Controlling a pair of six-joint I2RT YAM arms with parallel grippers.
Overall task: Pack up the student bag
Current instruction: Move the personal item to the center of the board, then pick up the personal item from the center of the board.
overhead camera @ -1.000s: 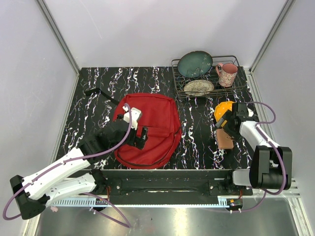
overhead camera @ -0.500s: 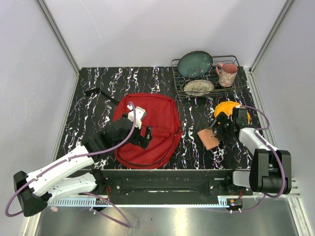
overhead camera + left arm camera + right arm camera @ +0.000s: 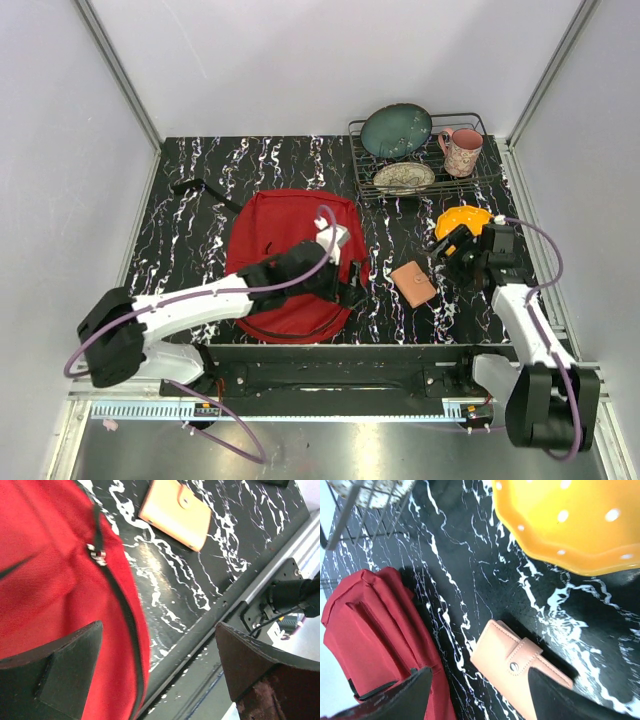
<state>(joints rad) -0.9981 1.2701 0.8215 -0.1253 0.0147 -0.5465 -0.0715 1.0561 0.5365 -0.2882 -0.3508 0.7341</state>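
Top external view shows the bag (image 3: 290, 235) lying flat on the table (image 3: 200, 190), left of centre, with the left arm reaching over it so that the left gripper (image 3: 350, 290) hangs above its near right edge. Its fingers stand wide apart with nothing between them; the left wrist view has red cloth under one finger and bare table under the gap. The right gripper (image 3: 450, 253) is also spread wide and empty, hovering just beside a tan wallet (image 3: 413, 283) that lies on the table between the bag and a yellow dish (image 3: 462, 218). A wire rack (image 3: 480, 165) of crockery stands well behind. The bag looks to be soft, thin fabric, probably light and limp: it should sag and fold wherever it is lifted, and its mouth is unlikely to stay open unless held. A pinch on the flat panel would likely only bunch cloth. Better holds seem to be the zip pull (image 3: 96, 552), which sits on the dark zip line near the left fingers, or the firmer seam running beside that zip. Whether the zip is already parted along this edge I cannot tell. The weave looks rough enough not to slip, but one arm will likely have to hold the opening up while the other brings the wallet in.
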